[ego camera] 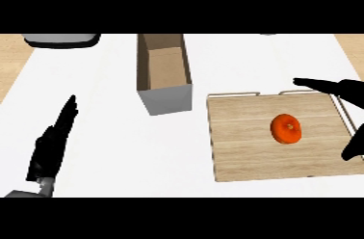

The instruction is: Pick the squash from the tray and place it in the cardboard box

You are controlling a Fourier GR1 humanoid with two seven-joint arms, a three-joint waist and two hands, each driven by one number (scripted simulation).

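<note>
Squash point(286, 128): orange, oval outline, lying on the wooden tray point(241, 151), right of the tray's middle and nearer its far edge than its near one. Long axis runs roughly near-to-far across the tray, only slightly tilted; which end is the stem end cannot be told. A small darker mark sits near its middle. Tray: flat on the white table point(107, 137), thin wire rail along its far and right sides; it holds the squash. Right robot hand point(347, 88): at the view's right edge over the tray's far right corner, fingers spread apart, one reaching left along the far rail, another hanging by the right rail; no contact with the squash. Cardboard box point(168, 99): upright, left of the tray's far corner, top open, brown inner walls showing. Left robot hand point(51, 145): far left on the table, fingers straight and together, resting. Grey object point(60, 39) at the far left, partly cut off.
</note>
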